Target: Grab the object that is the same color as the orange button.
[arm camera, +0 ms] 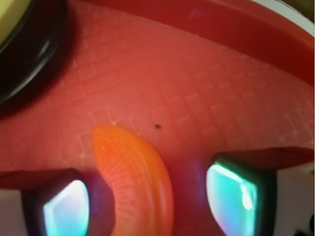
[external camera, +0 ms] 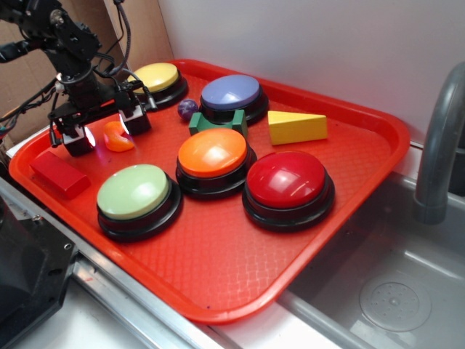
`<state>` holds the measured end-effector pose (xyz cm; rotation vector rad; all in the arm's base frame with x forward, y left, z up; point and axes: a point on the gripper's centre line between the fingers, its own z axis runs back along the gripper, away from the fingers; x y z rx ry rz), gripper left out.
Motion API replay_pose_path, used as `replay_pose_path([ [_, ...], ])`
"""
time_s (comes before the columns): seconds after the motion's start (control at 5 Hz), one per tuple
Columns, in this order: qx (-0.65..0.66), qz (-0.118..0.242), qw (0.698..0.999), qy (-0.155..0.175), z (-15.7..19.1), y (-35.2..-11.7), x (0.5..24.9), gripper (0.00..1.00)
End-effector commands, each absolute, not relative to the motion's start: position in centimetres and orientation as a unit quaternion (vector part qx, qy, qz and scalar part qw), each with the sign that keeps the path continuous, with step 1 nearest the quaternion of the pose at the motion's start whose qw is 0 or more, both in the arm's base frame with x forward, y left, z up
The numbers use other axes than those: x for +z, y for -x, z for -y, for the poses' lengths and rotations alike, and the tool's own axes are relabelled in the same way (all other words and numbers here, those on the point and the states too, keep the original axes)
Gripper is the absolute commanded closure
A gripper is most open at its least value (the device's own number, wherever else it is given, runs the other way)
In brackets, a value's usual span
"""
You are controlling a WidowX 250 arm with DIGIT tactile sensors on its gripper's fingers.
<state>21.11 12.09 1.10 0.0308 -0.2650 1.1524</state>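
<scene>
The object (external camera: 118, 137) is a small glossy orange curved blob lying on the red tray (external camera: 218, 276), near its back left. My gripper (external camera: 107, 131) is down over it, open, one finger on each side. In the wrist view the object (arm camera: 138, 182) lies between the fingers of the gripper (arm camera: 150, 204), close to the left pad (arm camera: 66, 209), with a gap of bare tray before the right pad (arm camera: 231, 196). The orange button (external camera: 213, 153), domed on a black base, stands at the tray's middle, to the right of the gripper.
Around it stand a green button (external camera: 134, 191), red button (external camera: 287, 179), blue button (external camera: 230, 92) and yellow button (external camera: 154, 76). A red block (external camera: 59, 173), purple ball (external camera: 188, 109), green block (external camera: 218, 122) and yellow wedge (external camera: 296, 127) lie nearby. A sink (external camera: 392, 291) and faucet (external camera: 439, 145) are right.
</scene>
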Motion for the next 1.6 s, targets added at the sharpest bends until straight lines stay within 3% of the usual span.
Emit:
replay_pose_path([
  [0.0,0.565,0.084,0.82,-0.029,-12.4,-20.4,0.5,0.0],
  [0.4,0.566,0.06,0.821,-0.04,-11.4,-20.4,0.2,0.0],
  [0.6,0.566,0.061,0.822,-0.034,-10.9,-20.4,0.3,1.0],
  [1.4,0.571,0.07,0.818,-0.028,-11.0,-20.4,1.1,1.0],
])
